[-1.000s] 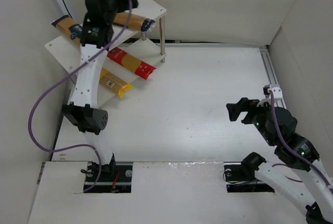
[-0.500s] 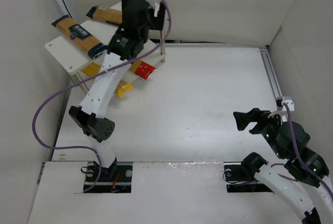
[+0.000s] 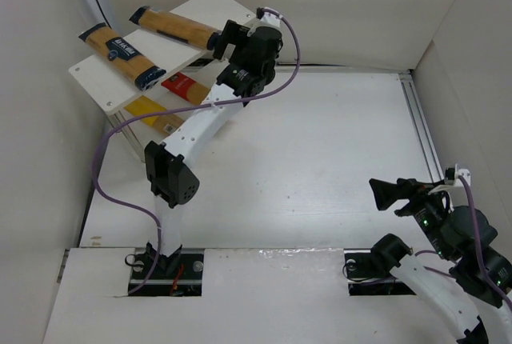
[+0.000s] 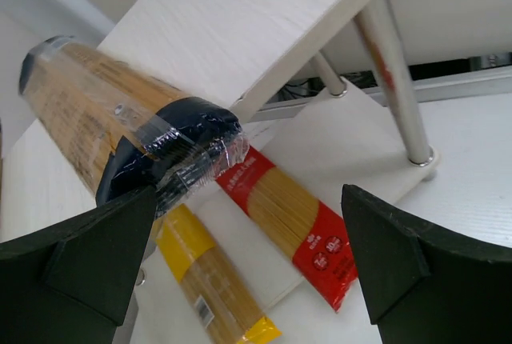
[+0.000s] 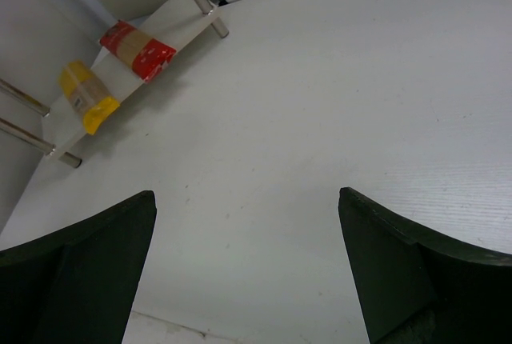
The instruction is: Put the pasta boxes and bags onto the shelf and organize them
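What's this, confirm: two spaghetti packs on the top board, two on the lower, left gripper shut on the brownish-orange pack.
Not shut: the left gripper is open and empty, as the left wrist view shows; the brownish-orange pack lies on the top board.

Four pasta packs (image 3: pixel 176 28) on white shelf (image 3: pixel 210 4)

bright, even light; soft shadows; sharp focus.

Bare white tabletop (image 3: pixel 336 144) gives wide passage between the arms. At far left, the white two-tier shelf (image 3: pixel 206 2) on thin silver legs (image 4: pixel 398 80) blocks the way.
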Controlling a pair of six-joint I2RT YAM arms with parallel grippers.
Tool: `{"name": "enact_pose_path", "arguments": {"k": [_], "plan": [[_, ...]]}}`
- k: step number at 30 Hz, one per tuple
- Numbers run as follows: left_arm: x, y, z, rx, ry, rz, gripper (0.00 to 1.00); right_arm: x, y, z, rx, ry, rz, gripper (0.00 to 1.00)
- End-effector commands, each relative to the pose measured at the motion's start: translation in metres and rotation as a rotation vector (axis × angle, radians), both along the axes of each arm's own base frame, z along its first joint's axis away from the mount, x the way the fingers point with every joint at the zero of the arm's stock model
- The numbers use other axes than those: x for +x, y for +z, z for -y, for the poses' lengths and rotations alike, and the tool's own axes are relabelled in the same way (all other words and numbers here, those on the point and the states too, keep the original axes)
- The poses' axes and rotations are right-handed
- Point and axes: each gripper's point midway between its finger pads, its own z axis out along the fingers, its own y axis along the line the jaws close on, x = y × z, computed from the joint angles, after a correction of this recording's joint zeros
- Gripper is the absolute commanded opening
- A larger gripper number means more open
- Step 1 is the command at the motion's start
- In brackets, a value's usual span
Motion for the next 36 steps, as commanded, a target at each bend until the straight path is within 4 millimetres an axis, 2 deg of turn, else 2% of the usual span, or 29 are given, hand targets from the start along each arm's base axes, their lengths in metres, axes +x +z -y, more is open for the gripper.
{"name": "enact_pose_path", "arguments": {"k": [1,4,5,7,8,11,12,13,15,16,18,19,20,21,23,25,26,27,28,29,30,31,33,34,35,36], "plan": [[-0.014,0.045,-0.044,-0.027,0.18,0.128,1.0,0.002,0.001,-0.001,0.001,-0.004,-0.009,1.0],[-0.018,0.043,-0.053,-0.022,0.189,0.123,1.0,0.004,0.002,-0.002,0.001,-0.004,-0.009,1.0],[-0.021,0.052,-0.06,-0.033,0.198,0.137,1.0,0.004,0.002,-0.002,0.001,-0.004,-0.009,1.0],[-0.024,0.047,-0.068,-0.04,0.212,0.126,1.0,0.005,0.004,-0.002,-0.002,-0.003,0.001,1.0],[-0.028,0.052,-0.075,-0.054,0.207,0.125,1.0,0.005,0.004,-0.002,-0.002,-0.003,0.001,1.0],[-0.032,0.046,-0.078,-0.085,0.184,0.11,1.0,0.005,0.004,-0.002,-0.002,-0.003,0.001,1.0],[-0.039,0.053,-0.082,-0.103,0.186,0.125,1.0,0.005,0.004,-0.002,-0.002,-0.003,0.001,1.0],[-0.04,0.048,-0.083,-0.096,0.177,0.111,1.0,0.005,0.004,-0.002,-0.002,-0.003,0.001,1.0],[-0.049,0.057,-0.088,-0.118,0.179,0.128,1.0,0.006,0.0,-0.003,-0.008,-0.003,-0.007,1.0],[-0.051,0.055,-0.088,-0.127,0.169,0.121,1.0,0.006,0.0,-0.003,-0.008,-0.003,-0.007,1.0],[-0.06,0.061,-0.076,-0.158,0.107,0.123,1.0,0.006,0.003,-0.004,-0.001,-0.003,0.002,1.0],[-0.07,0.073,-0.075,-0.182,0.072,0.14,1.0,0.006,0.003,-0.004,-0.001,-0.003,0.002,1.0],[-0.073,0.075,-0.061,-0.204,-0.018,0.131,1.0,0.008,0.001,-0.005,-0.008,-0.003,-0.008,1.0],[-0.087,0.094,-0.054,-0.254,-0.089,0.161,1.0,0.011,-0.001,-0.005,-0.02,-0.012,-0.021,1.0],[-0.1,0.104,-0.033,-0.321,-0.25,0.158,1.0,0.015,-0.002,-0.008,-0.03,-0.012,-0.034,1.0],[-0.117,0.118,-0.02,-0.387,-0.371,0.176,1.0,0.022,-0.008,-0.011,-0.051,-0.023,-0.059,1.0],[-0.135,0.139,-0.022,-0.456,-0.427,0.228,1.0,0.03,-0.012,-0.014,-0.076,-0.036,-0.087,1.0],[-0.144,0.132,-0.007,-0.484,-0.528,0.198,1.0,0.035,-0.017,-0.016,-0.097,-0.045,-0.112,1.0],[-0.153,0.132,-0.001,-0.518,-0.581,0.193,1.0,0.041,-0.02,-0.016,-0.115,-0.067,-0.127,1.0],[-0.17,0.147,-0.001,-0.572,-0.642,0.238,1.0,0.051,-0.026,-0.019,-0.154,-0.088,-0.168,1.0],[-0.17,0.119,0.012,-0.602,-0.679,0.175,1.0,0.056,-0.03,-0.019,-0.139,-0.124,-0.199,1.0],[-0.184,0.108,0.033,-0.626,-0.77,0.134,1.0,0.061,-0.029,-0.018,-0.14,-0.155,-0.211,1.0],[-0.189,0.082,0.049,-0.676,-0.784,0.09,1.0,0.073,-0.038,-0.02,-0.188,-0.189,-0.262,1.0],[-0.191,0.044,0.057,-0.713,-0.739,0.018,1.0,0.078,-0.035,-0.021,-0.193,-0.204,-0.26,1.0],[-0.187,0.024,0.057,-0.74,-0.698,-0.009,1.0,0.081,-0.039,-0.023,-0.209,-0.204,-0.278,1.0],[-0.19,0.017,0.06,-0.782,-0.69,-0.005,1.0,0.086,-0.04,-0.027,-0.219,-0.204,-0.288,1.0]]}}
